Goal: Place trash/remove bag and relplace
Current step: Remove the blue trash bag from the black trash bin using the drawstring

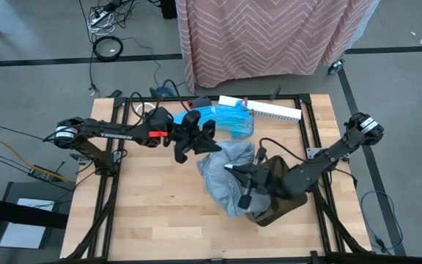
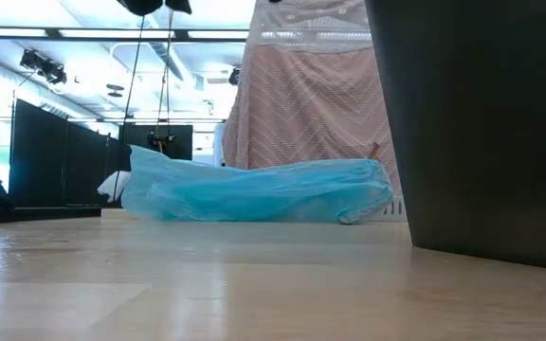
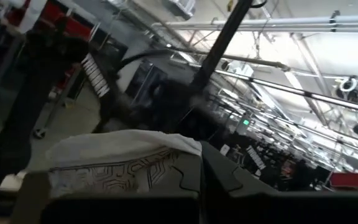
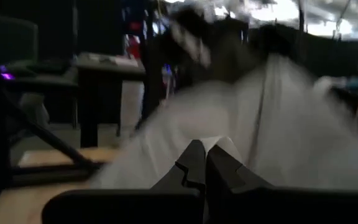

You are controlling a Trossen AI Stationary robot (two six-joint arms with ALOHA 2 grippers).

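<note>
From above, you see a light wooden table (image 1: pixel 160 213) framed in black metal, with both dark robot arms meeting near its middle. Your left gripper (image 1: pixel 184 152) reaches in from the left side of the table, raised above it, fingers pressed together and pinching the upper edge of the thin grey translucent plastic bin liner (image 1: pixel 226 176); in the left wrist view that film drapes pale and wrinkled (image 3: pixel 117 152) across the closed fingers. Your right gripper (image 1: pixel 245 199) comes in from the right side, its fingers also shut, nipping the liner's lower side, and the right wrist view shows the film (image 4: pixel 278 130) stretched up from the closed fingertips (image 4: pixel 194 163). The liner hangs bunched between the two grippers, over a dark bin (image 1: pixel 277 209) that sits near the table's right edge. Behind it, toward the far edge, lies a crumpled bright blue plastic bag (image 1: pixel 226 121), and just beside that a long white box (image 1: pixel 266 110). The low view shows the blue bag (image 2: pixel 254 189) resting on the wood, with the bin's dark wall (image 2: pixel 482 123) filling the right.
</note>
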